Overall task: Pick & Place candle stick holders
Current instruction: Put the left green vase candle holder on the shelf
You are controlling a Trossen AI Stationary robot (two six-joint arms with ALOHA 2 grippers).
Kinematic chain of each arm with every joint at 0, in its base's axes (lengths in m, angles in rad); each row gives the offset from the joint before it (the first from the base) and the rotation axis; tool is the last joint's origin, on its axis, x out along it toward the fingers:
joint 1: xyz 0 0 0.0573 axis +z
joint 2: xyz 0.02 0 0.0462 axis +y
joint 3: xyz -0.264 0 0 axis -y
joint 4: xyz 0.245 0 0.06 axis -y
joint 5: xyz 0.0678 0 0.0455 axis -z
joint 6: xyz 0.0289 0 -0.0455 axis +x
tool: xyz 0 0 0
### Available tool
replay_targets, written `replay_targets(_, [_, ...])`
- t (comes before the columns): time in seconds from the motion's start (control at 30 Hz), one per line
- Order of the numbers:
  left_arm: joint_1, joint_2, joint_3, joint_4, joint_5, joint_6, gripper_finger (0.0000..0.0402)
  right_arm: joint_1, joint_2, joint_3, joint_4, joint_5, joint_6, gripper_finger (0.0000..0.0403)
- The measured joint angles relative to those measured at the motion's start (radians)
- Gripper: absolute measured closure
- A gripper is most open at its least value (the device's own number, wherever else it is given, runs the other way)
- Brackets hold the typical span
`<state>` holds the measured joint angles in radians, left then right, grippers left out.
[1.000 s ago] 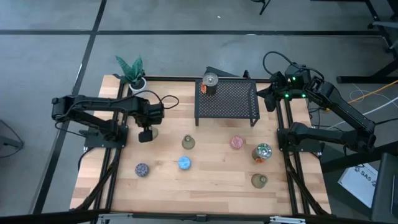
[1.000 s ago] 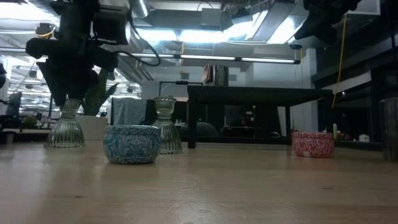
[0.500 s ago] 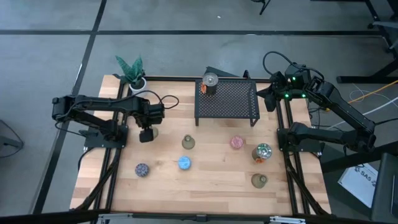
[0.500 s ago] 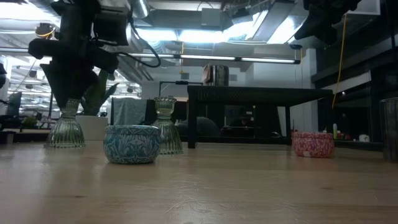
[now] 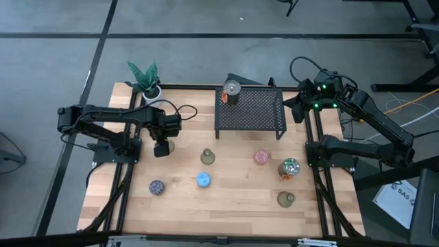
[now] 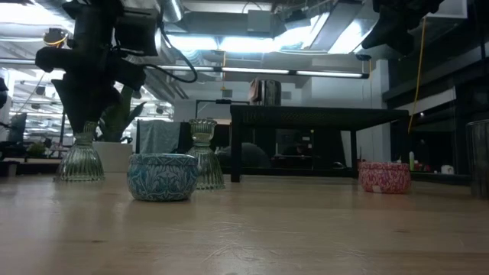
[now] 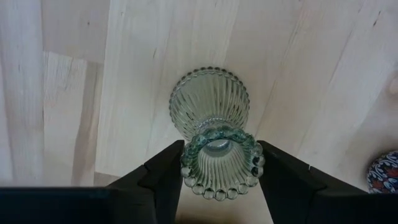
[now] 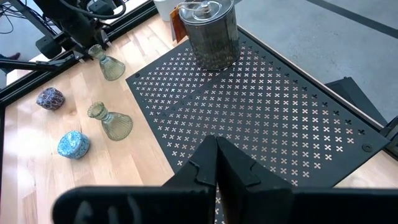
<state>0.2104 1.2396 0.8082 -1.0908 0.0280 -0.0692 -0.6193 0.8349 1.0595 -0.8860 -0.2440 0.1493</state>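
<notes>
A ribbed green glass candle stick holder (image 7: 209, 99) stands upright on its wide base at the table's left, also seen in the low view (image 6: 82, 156). My left gripper (image 7: 221, 163) points straight down over it (image 5: 161, 147), with its fingers closed on the holder's beaded top cup. Another green glass holder (image 5: 207, 157), a blue one (image 5: 204, 180), a pink one (image 5: 260, 157) and a purple-speckled one (image 5: 157, 186) stand loose on the wood. My right gripper (image 8: 216, 152) hangs shut above the black mesh rack (image 5: 260, 113). My left gripper pinches the beaded rim of the holder's top cup (image 7: 186, 163) between its two fingers, one on each side. The fingers come from above, pointing down. The holder stands upright with its ribbed base (image 6: 82, 164) on the table.
A silvery holder (image 5: 232, 90) stands on the rack's far left corner. Another silvery one (image 5: 289, 167) and an olive one (image 5: 285, 199) are at the right. A white potted plant (image 5: 144, 77) sits at the far left corner. Bare wood lies along the near edge.
My left gripper has stayed over the green glass holder and drawn its fingers in until they meet the top cup's rim. The holder has not moved.
</notes>
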Motion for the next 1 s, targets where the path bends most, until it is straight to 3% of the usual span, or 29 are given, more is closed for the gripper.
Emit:
replay_targets(0.47, [0.000,0.000,0.033,-0.014,0.000,0.000,0.0227,0.000,0.000,0.000,0.000,0.000,0.000,0.0396])
replay_targets(1.0, [0.030,0.049,0.345,-0.179,0.079,-0.085,0.0226,0.000,0.000,0.000,0.000,-0.001,0.000,0.0396])
